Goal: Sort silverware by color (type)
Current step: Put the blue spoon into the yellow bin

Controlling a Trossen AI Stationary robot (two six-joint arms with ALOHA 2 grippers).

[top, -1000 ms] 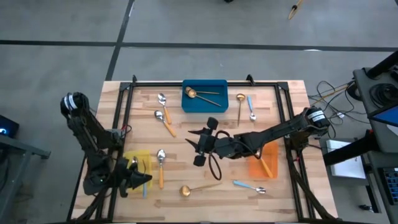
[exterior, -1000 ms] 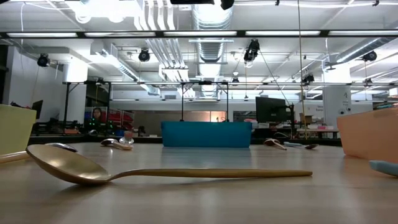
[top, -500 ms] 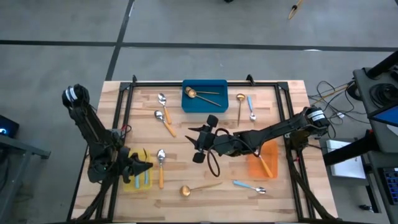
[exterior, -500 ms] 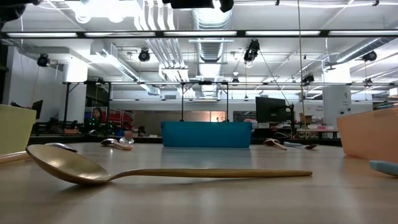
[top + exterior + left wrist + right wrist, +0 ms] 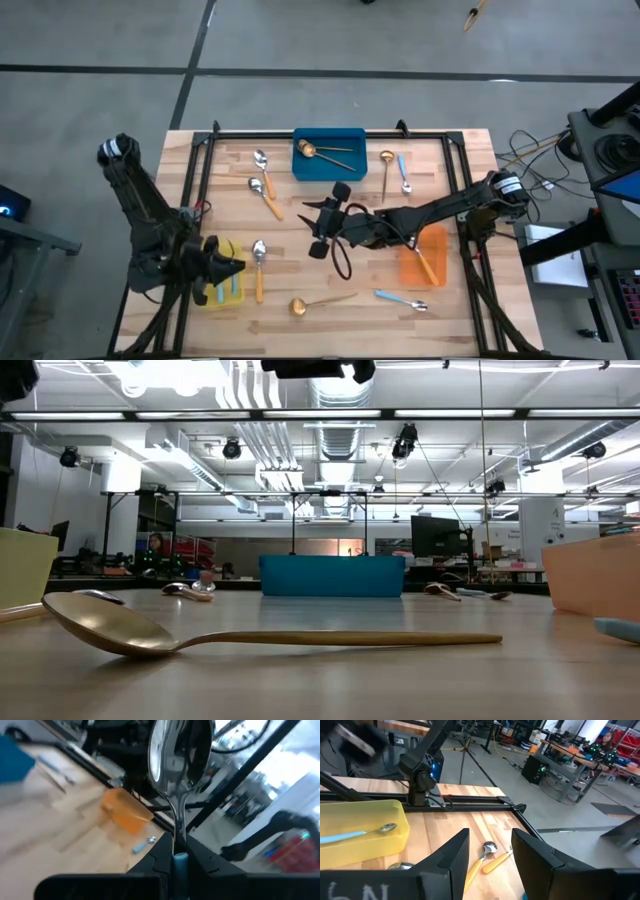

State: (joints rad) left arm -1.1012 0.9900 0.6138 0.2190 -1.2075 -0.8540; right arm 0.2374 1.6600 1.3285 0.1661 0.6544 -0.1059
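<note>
My left gripper [image 5: 238,267] hovers at the yellow bin [image 5: 222,285] near the table's left front, shut on a silver-bowled spoon [image 5: 180,755] with a light-blue handle. One blue-handled spoon lies in that bin. My right gripper [image 5: 323,226] hangs open over the table's middle, holding nothing. Loose on the table are orange-handled spoons [image 5: 259,268] [image 5: 266,196], a gold spoon [image 5: 320,302] and blue-handled spoons [image 5: 402,299] [image 5: 403,172]. My left gripper pinches the spoon's light-blue handle [image 5: 180,858] between its two fingers. The fingers lie level and point toward the table's right side, across the spoon. The spoon sits crosswise in them, bowl [image 5: 180,750] toward the far edge, lifted clear of the bin and table.
A blue bin [image 5: 345,170] with gold spoons stands at the far middle. An orange bin [image 5: 437,240] holding an orange-handled spoon sits at the right. Another gold spoon [image 5: 386,172] lies beside the blue bin. Black frame rails run along the table's left, right and far edges.
My left gripper has risen from low over the yellow bin and gone a little toward the far edge, rolling as it went and staying shut. The bin, partly covered by the arm before, is still partly covered.
</note>
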